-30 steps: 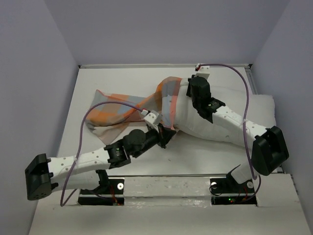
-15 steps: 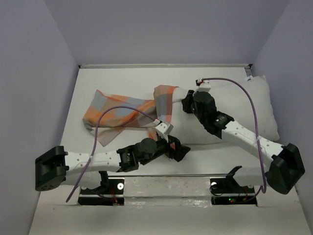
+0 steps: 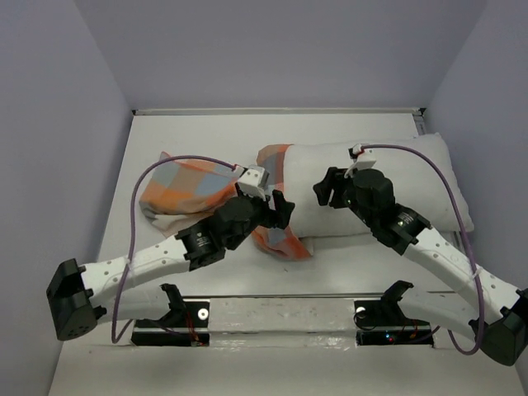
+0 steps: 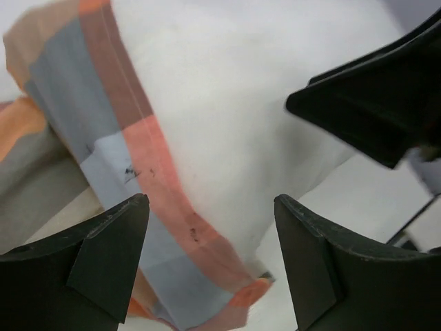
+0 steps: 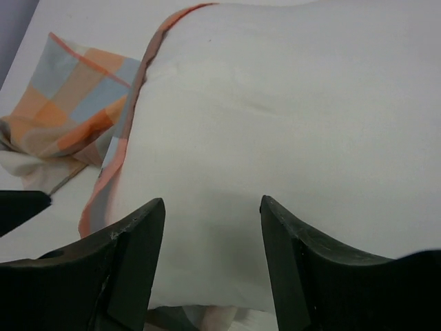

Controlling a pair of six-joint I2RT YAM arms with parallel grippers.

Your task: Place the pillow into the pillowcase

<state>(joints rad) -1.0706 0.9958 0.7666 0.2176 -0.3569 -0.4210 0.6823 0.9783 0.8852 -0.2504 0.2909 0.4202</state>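
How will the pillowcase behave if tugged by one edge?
Probably floppy: the pillowcase lies crumpled in folds, so it would likely drape and bunch. It looks thin. Only its mouth covers one end of the pillow, so a one-sided tug may skew it.

My two arms: white shells, black joints, purple leads.
My left arm (image 3: 140,262) and right arm (image 3: 450,266) are white plastic links joined by round black motor housings, each with a chunky black elbow block. A thin left purple cable (image 3: 198,159) and a right purple cable (image 3: 404,148) trail from my wrists. My left gripper (image 4: 207,255) and right gripper (image 5: 210,269) have broad matte-black wedge fingers.
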